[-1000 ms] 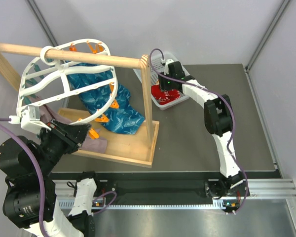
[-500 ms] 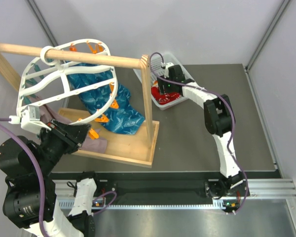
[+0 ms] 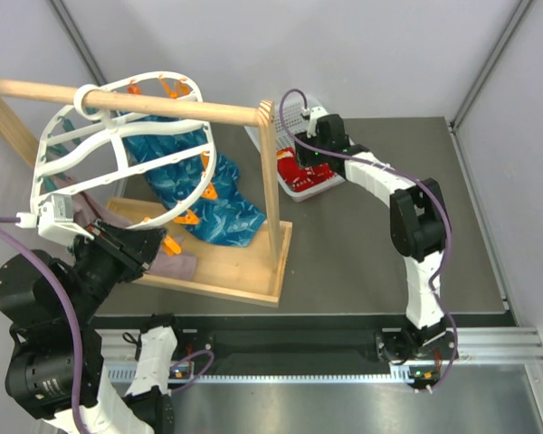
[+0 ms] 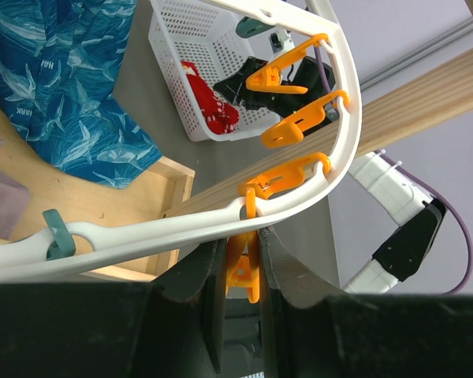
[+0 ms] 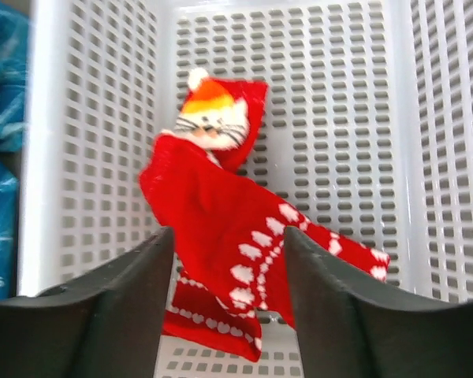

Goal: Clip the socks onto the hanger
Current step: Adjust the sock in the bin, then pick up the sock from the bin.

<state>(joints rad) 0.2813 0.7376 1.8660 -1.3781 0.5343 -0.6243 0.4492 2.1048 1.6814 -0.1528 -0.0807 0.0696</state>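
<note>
The socks [image 5: 221, 228] lie heaped in the white basket [image 5: 87, 118] at the far edge of the desk, and the likely slip is the right gripper [image 5: 225, 311] pinching both at once, or catching the basket's mesh and lifting it too. Its jaws stand partly open either side of the heap, holding nothing; whether they touch fabric I cannot tell. The left gripper [image 4: 240, 264] is clamped on an orange clip [image 4: 243, 282] at the hanger [image 4: 331, 157] rim, which could twist free
</note>
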